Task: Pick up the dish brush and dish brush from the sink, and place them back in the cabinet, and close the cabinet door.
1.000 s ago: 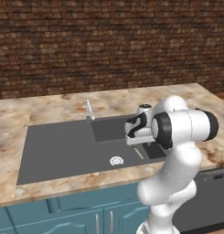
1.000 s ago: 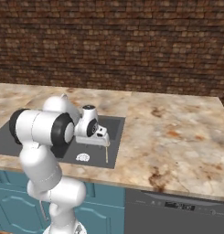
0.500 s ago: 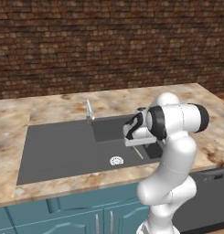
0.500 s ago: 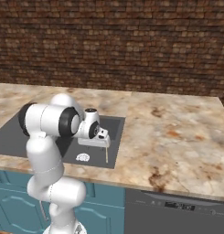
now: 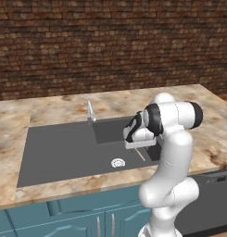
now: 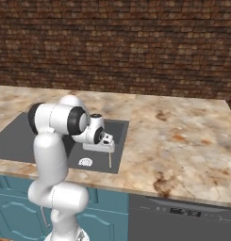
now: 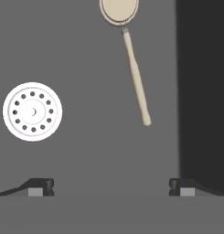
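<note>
Hovers with wide-apart gripper (image 7: 111,186) above slim beige long-handled dish brush (image 7: 135,77) — flat on dark grey sink (image 7: 86,151) floor, beside round silvery drain (image 7: 32,111)

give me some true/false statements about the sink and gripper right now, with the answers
1. The dish brush lies on the floor of the sink. True.
2. The gripper is shut on the brush handle. False: its fingers stand wide open, with the brush lying apart from them on the basin floor.
3. The round drain lies beside the brush, not touching it. True.
4. The faucet stands at the front edge of the sink, nearest the robot. False: it stands at the back edge, toward the brick wall.
5. The brush has a dark handle. False: the handle is pale cream.
</note>
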